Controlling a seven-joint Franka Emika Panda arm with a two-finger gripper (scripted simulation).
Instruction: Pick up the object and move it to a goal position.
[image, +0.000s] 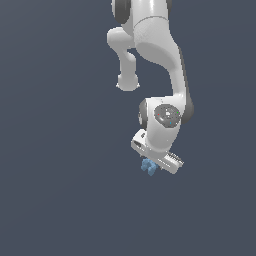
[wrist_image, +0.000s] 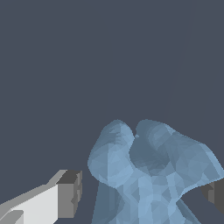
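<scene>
Hanging down from the top of the exterior view, the white robot arm (image: 150, 55) bends at its round joint and points its gripper (image: 150, 167) at the plain dark gray floor (image: 55, 190). The little light-blue lumpy object (image: 148, 167) peeks out just under the white hand, right below it, near the middle of the floor and a bit toward the exterior view's right.

From the wrist view, the object (wrist_image: 148, 175) looks big and bumpy, with round lobes sticking up. It sits between the two fingers. One finger (wrist_image: 68, 194) has a white body and a gray pad, and there is a thin dark gap between that pad and the blue thing. The other finger (wrist_image: 215, 192) only shows at the picture's edge, close against a lobe. I cannot tell if the pincer is squeezing the object or just sitting around it.
</scene>
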